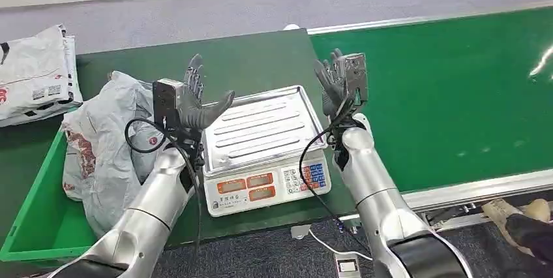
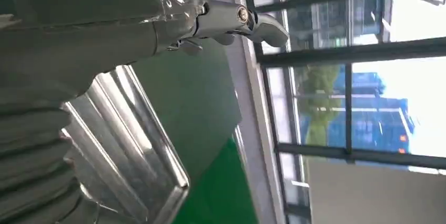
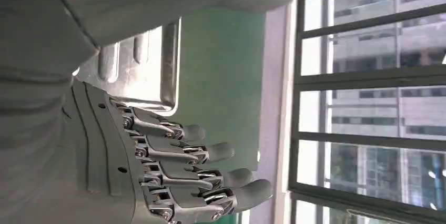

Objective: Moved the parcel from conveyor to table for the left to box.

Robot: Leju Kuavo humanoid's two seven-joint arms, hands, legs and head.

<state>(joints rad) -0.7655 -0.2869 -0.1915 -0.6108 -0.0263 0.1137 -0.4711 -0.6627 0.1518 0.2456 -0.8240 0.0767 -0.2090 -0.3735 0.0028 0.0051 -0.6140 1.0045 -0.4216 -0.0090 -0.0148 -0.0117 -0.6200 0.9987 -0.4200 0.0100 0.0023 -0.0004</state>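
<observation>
Head view shows the green conveyor belt [image 1: 456,89] at right, then the crumpled grey plastic parcel [image 1: 107,141] in the green bin [image 1: 32,226] at lower left, just beside the left hand [image 1: 195,98]. Both that and the right hand [image 1: 336,79] hover empty, fingers spread, flanking the steel-topped scale [image 1: 264,138].

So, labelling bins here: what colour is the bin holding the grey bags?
Green, clearest in the head view: the bin beside the left hand.

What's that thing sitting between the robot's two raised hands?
A weighing scale with a bare steel pan sits between the left hand and the right hand, seen in the head view.
</observation>
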